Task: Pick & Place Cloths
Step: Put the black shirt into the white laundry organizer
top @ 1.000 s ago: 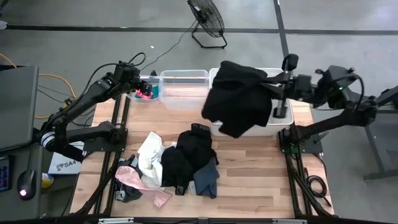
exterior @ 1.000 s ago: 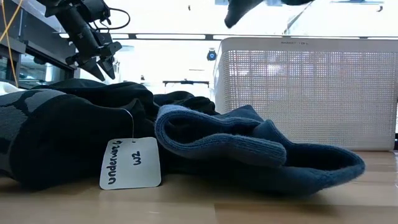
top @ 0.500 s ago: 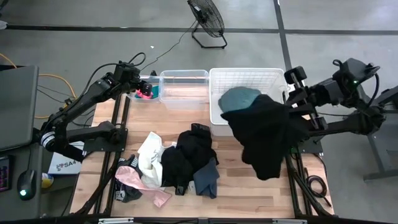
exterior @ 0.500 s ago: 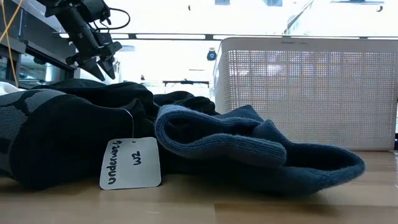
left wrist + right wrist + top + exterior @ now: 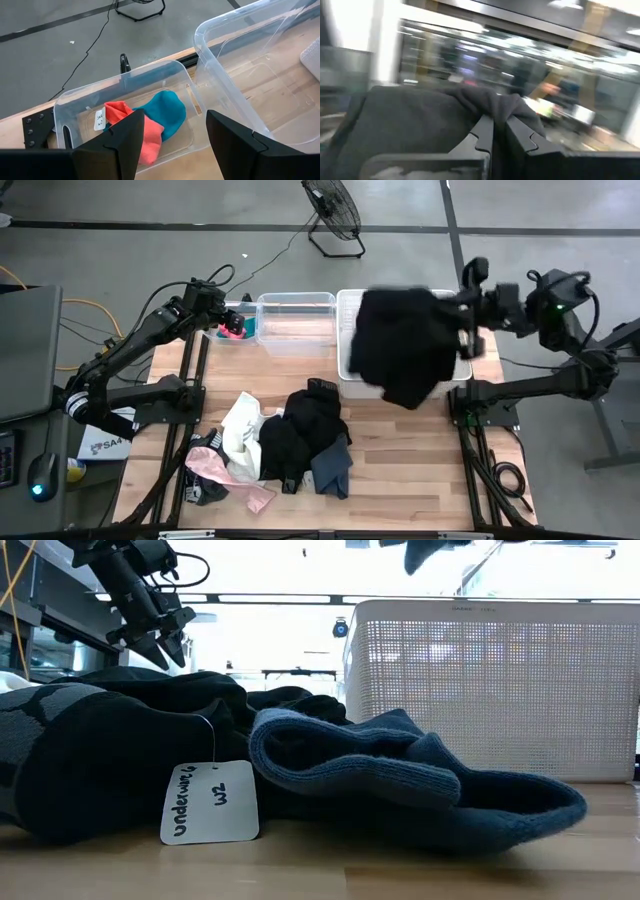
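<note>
White slatted basket (image 5: 345, 330): mouth largely covered by black garment (image 5: 400, 345) hanging from right gripper (image 5: 462, 330). Middle clear bin (image 5: 296, 320) open from above. Small bin (image 5: 240, 325) blocked by left gripper (image 5: 228, 321) hovering over it. Cloth pile (image 5: 290, 445) crowds table's centre-left; bare wood (image 5: 410, 470) to its right.

A robotics lab or workshop test station. Two dark arms are mounted on metal frames at either side of a wooden desk (image 5: 400, 470) standing on a bare grey concrete floor (image 5: 150, 250) marked with dark tape lines. A floor fan (image 5: 333, 208) stands behind the desk, and loose cables (image 5: 85, 310) trail across the floor at the left. A mouse (image 5: 40, 477) lies on a side surface by the left arm. A handwritten paper tag (image 5: 210, 802) labels one garment, and clear bins (image 5: 296, 320) and a white basket (image 5: 500, 690) serve as sorting containers.
</note>
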Motion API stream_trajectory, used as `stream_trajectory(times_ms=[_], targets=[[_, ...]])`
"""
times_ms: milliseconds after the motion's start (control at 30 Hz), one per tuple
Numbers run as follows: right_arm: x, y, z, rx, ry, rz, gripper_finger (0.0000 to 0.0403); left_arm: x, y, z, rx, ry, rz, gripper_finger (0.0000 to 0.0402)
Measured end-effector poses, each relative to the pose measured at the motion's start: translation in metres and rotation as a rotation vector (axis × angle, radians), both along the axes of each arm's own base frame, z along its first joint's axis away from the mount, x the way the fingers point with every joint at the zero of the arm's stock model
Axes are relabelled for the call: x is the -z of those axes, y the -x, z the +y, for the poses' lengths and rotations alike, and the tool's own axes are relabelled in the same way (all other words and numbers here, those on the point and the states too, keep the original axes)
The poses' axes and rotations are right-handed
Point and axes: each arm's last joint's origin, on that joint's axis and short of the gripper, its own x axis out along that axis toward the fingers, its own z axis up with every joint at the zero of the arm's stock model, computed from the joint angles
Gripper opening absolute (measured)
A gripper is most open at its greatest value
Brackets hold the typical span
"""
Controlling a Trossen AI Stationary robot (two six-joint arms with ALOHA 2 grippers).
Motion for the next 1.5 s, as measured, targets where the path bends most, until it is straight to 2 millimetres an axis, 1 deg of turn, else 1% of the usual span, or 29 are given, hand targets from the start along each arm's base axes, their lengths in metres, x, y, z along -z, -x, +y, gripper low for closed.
stream_trajectory(times_ms=[100, 233, 400, 500, 633, 733, 833, 933, 1267, 1367, 1433, 1500], targets=[[0.002, -0.007, -0.009, 0.236, -0.055, 0.011, 0.0012, 0.0, 0.0, 0.0, 0.0, 0.0, 0.0, 0.0206], [0.011, -0.021, -0.019, 0.488, -0.103, 0.07, 0.0012, 0.0, 0.0, 0.0, 0.0, 0.0, 0.0, 0.0206], [0.026, -0.038, -0.028, 0.681, -0.156, 0.178, 0.0012, 0.0, 0.0, 0.0, 0.0, 0.003, 0.003, 0.0206], [0.039, -0.051, -0.033, 0.777, -0.178, 0.267, 0.0012, 0.001, 0.0, 0.0, -0.001, 0.006, 0.005, 0.0206], [0.06, -0.069, -0.038, 0.8, -0.208, 0.409, 0.0012, 0.001, 0.0, 0.0, -0.001, 0.006, 0.005, 0.0206], [0.078, -0.079, -0.04, 0.798, -0.235, 0.555, 0.0012, 0.001, 0.0, 0.0, 0.0, 0.006, 0.005, 0.0206], [0.099, -0.086, -0.045, 0.842, -0.257, 0.719, 0.0012, 0.001, 0.0, 0.0, 0.0, 0.007, 0.005, 0.0206], [0.114, -0.091, -0.05, 0.882, -0.274, 0.839, 0.0012, 0.001, 0.0, 0.0, 0.0, 0.008, 0.006, 0.0206], [0.151, -0.108, -0.076, 0.983, -0.277, 1.108, 0.0012, 0.001, 0.0, -0.001, 0.001, 0.009, 0.006, 0.0206], [0.161, -0.113, -0.086, 0.983, -0.31, 1.171, 0.0013, 0.001, 0.0, -0.001, 0.001, 0.009, 0.006, 0.0206], [0.166, -0.114, -0.092, 0.976, -0.338, 1.189, 0.0025, 0.001, 0.0, -0.001, 0.001, 0.01, 0.005, 0.0206], [0.167, -0.115, -0.097, 0.997, -0.35, 1.185, 0.0049, 0.001, 0.0, -0.001, 0.002, 0.01, 0.006, 0.0206]])
